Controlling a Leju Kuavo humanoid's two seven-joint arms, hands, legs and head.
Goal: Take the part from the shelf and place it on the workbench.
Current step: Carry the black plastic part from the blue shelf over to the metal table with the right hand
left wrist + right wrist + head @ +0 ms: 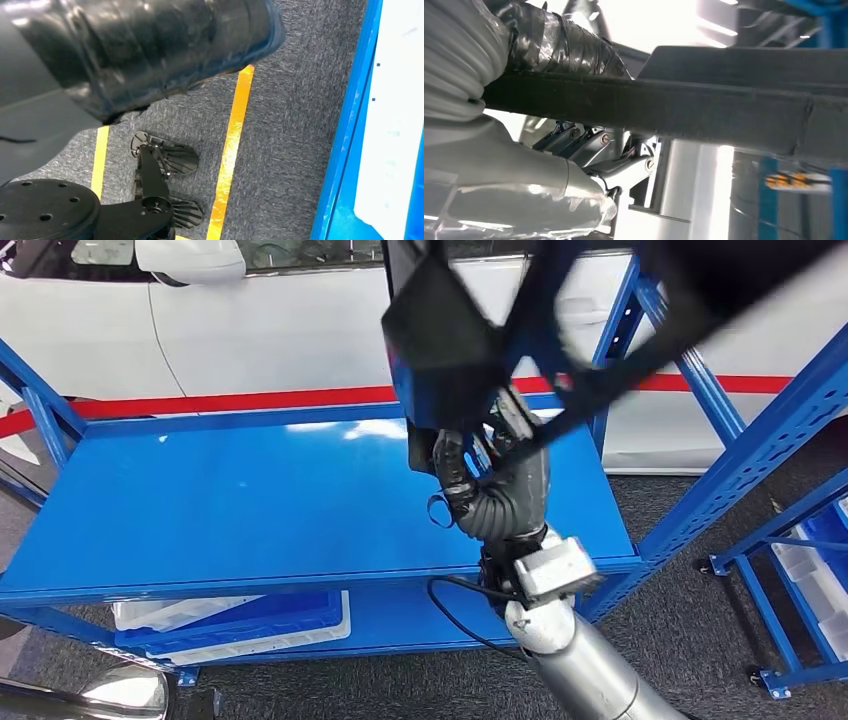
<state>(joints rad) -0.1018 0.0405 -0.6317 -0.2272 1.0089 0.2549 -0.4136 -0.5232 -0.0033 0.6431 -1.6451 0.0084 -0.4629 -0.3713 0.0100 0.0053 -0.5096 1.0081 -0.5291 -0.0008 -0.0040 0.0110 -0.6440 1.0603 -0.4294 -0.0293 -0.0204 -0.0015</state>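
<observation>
The part (445, 345) is a large black piece with a boxy body and long bars (640, 350) running up to the right. It hangs in the air above the blue shelf board (250, 500), touching nothing. My right hand (495, 485) grips it from below, arm raised over the shelf's right end. In the right wrist view a black bar of the part (684, 112) crosses the picture, with the taped thumb (569, 47) over it and the fingers (599, 150) under it. My left hand (145, 50) hangs over the floor with nothing in it.
Blue uprights (760, 450) frame the shelf on the right, and a second blue rack (800, 580) stands beyond. Blue and white bins (240, 625) lie on the lower board. A white car (250, 320) stands behind. Yellow tape lines (232, 150) mark the grey carpet.
</observation>
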